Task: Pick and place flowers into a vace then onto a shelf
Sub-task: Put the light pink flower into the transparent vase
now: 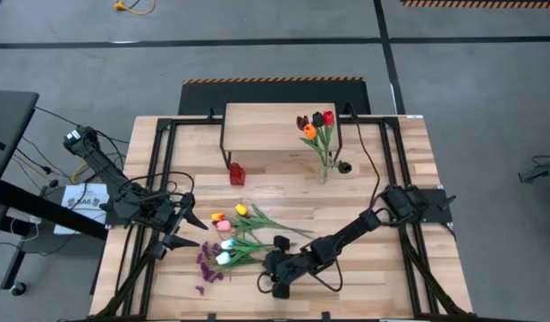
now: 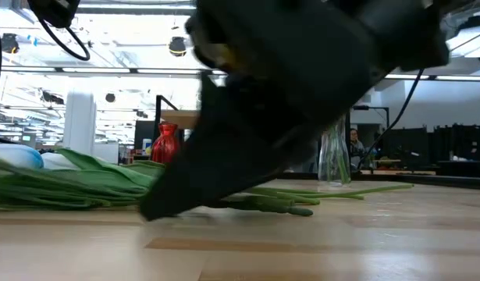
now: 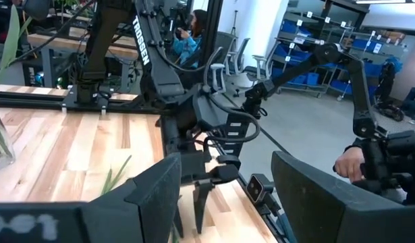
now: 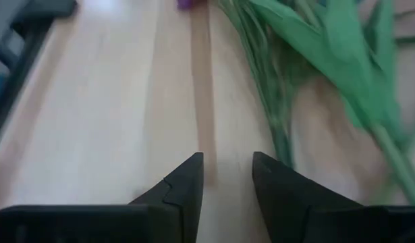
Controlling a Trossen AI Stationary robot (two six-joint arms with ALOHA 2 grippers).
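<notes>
Landmark: the shelf, a low plank stand on thin black legs at the far middle of the counter; places below are given from it.
Flowers on the counter: a loose bunch of flowers lies flat well in front of the shelf, toward the near edge, with yellow, pink, orange and white heads to the left and green stems fanning right; purple sprigs lie at its near-left side.
Flowers in the vase: red, orange and dark maroon tulips stand in a clear glass vase on the counter just beside the shelf's right front corner.
Red object: a small red vase stands on the counter at the shelf's left front leg.
Right claw: low over the bare counter well in front of the shelf, just right of the bunch's stems; its fingers stand apart with a narrow gap, released, nothing between them.
Left claw: raised off the counter in front and to the left of the shelf, beside the bunch's flower heads; its fingers are spread wide, released, holding nothing.
Low view: the right arm's dark bulk fills the middle, with the green stems lying flat behind it.
Room: a person sits beyond the counter.
</notes>
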